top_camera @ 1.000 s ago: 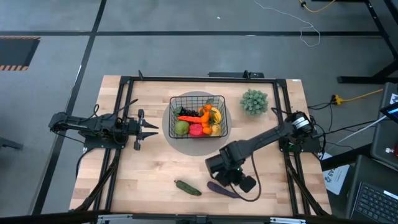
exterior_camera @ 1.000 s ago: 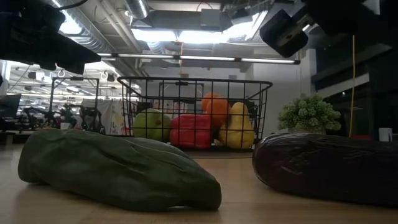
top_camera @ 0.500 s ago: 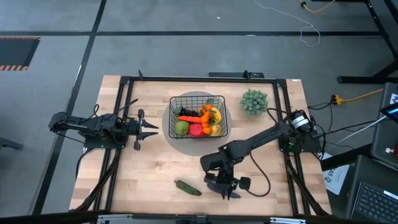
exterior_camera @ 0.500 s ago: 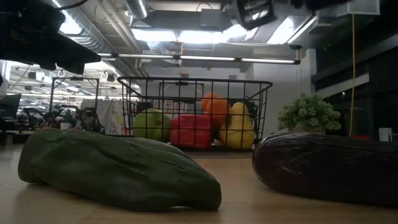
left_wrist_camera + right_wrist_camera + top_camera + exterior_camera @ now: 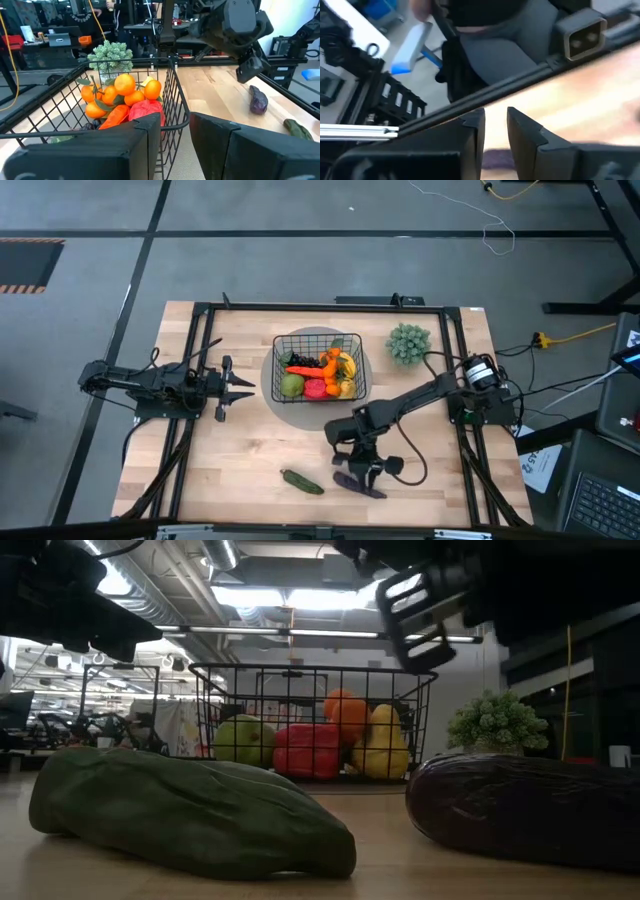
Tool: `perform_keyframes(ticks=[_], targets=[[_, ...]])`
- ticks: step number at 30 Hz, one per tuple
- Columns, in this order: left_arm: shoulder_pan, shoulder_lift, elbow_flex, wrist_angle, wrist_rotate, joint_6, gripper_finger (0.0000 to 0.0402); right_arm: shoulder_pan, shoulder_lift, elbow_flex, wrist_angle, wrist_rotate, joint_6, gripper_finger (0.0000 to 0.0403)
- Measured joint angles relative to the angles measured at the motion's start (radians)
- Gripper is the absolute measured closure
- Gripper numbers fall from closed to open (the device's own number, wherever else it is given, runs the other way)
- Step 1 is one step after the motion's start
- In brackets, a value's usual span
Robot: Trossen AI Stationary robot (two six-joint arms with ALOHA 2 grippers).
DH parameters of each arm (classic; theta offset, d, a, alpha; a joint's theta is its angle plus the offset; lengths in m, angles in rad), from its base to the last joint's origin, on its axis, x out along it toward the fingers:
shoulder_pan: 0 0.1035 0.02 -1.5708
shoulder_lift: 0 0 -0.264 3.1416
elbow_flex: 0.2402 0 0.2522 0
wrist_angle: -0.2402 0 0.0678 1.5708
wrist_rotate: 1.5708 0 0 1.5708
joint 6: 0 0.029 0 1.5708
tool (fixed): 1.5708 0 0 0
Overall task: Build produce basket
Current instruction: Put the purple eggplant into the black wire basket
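Note:
The black wire basket (image 5: pixel 318 336) stands at the table's middle on a grey round disc. It holds a green apple (image 5: pixel 291 386), a red pepper (image 5: pixel 316 389), a carrot, grapes, tangerines and a lemon. A purple eggplant (image 5: pixel 358 485) and a green cucumber (image 5: pixel 302 481) lie on the bare table near its near edge. My right gripper (image 5: pixel 364 468) hangs just above the eggplant (image 5: pixel 495 159), open by a narrow gap and clear of it. My left gripper (image 5: pixel 236 388) is open and empty, left of the basket (image 5: pixel 175 90).
A pale-green bushy plant (image 5: pixel 409 343) stands right of the basket at the far side. A black frame rail (image 5: pixel 196 410) runs round the table's edges. The cucumber (image 5: pixel 190 810) lies left of the eggplant (image 5: pixel 520 810). Bare wood lies between them and the basket.
My right gripper has turned at the wrist over the eggplant, shifted a little toward the table's left and come lower above it. The eggplant and cucumber have stayed where they were.

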Motion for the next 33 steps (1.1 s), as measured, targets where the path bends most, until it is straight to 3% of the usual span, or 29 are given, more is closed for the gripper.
perform_keyframes(ticks=[8,11,16,21,26,33], targets=[[0.0,0.0,0.0,0.0,0.0,-0.002,0.0308,0.018,-0.001,-0.074,0.268,0.021,0.05,0.0331],[0.0,0.0,0.0,0.0,0.0,-0.002,0.0308,0.01,-0.001,-0.068,0.319,0.136,0.072,0.0331],[0.0,0.0,0.0,0.0,0.0,-0.002,0.0308,-0.02,-0.001,-0.018,0.327,0.439,0.18,0.0331],[0.0,0.0,0.0,0.0,0.0,-0.002,0.0308,-0.006,-0.001,0.022,0.214,0.365,0.177,0.0342],[0.0,0.0,0.0,0.0,0.0,-0.002,0.0308,0.039,-0.001,0.022,0.19,0.485,0.104,0.0358],[0.0,0.0,0.0,0.0,0.0,-0.002,0.0308,0.037,-0.001,0.022,0.154,0.549,-0.056,0.0362]])
